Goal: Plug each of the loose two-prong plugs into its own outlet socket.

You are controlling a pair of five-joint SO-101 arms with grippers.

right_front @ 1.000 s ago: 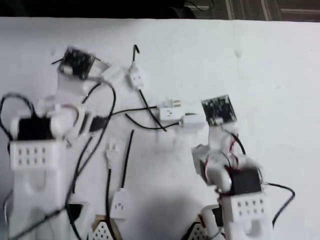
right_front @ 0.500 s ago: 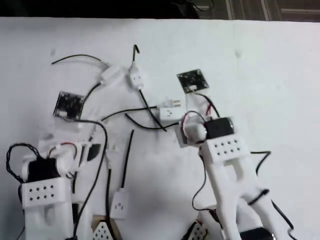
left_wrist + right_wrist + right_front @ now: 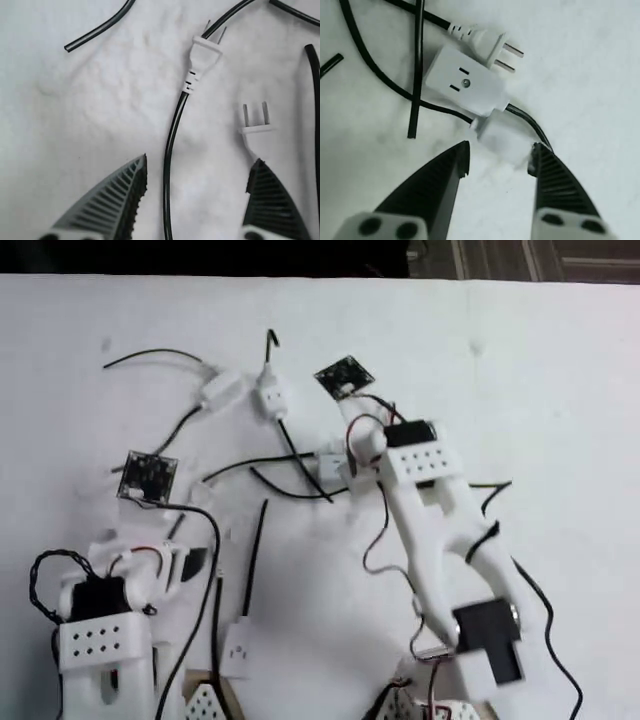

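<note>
Jaws spread on both grippers, nothing pinched. All items on white table (image 3: 560,360). Reaching to table middle: right arm (image 3: 430,520). Folded at near edge: left arm (image 3: 95,630).
- Fingers of right gripper (image 3: 501,146) straddle white cable-end piece (image 3: 497,132) next to outlet socket (image 3: 465,87); contact unclear.
- Beside socket, unplugged: two-prong plug (image 3: 487,42), prongs in no slot.
- Between fingers of left gripper (image 3: 200,161) runs black cord (image 3: 172,145) of second plug (image 3: 202,52).
- By one fingertip lies third plug (image 3: 255,125), prongs free; contact unclear.
</note>
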